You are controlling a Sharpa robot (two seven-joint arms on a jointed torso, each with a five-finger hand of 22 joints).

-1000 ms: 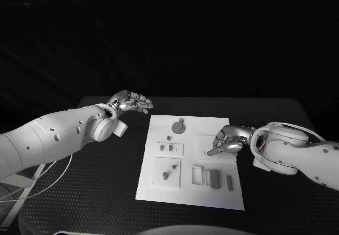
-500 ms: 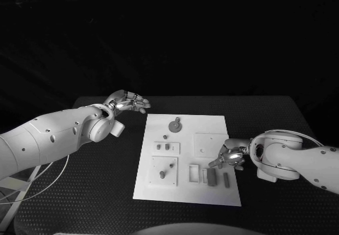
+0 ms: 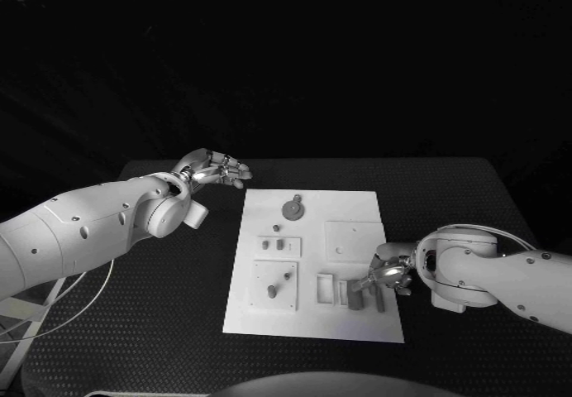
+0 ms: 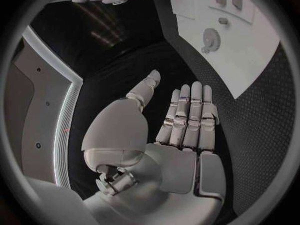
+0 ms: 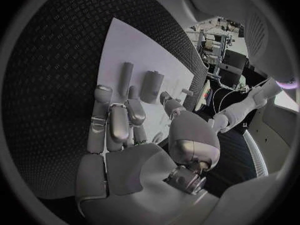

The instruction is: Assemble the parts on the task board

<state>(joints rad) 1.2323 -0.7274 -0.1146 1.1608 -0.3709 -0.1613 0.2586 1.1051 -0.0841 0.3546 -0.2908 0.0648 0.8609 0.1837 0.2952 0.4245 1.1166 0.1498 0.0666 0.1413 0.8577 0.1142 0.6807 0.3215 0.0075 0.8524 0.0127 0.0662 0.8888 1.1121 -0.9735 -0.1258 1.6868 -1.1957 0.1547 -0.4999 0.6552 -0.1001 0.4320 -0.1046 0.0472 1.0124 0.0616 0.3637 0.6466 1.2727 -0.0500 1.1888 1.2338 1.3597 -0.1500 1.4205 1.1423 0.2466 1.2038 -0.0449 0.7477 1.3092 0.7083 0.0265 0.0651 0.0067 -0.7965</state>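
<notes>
Black table (image 3: 143,331) bears task board (image 3: 358,207); both hands, left hand (image 4: 181,120) and right hand (image 5: 119,125), are empty.

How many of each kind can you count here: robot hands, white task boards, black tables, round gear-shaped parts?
Hands: 2 (left hand, right hand)
Task board: 1
Table: 1
Round gear-shaped part: 1
Total: 5
</notes>
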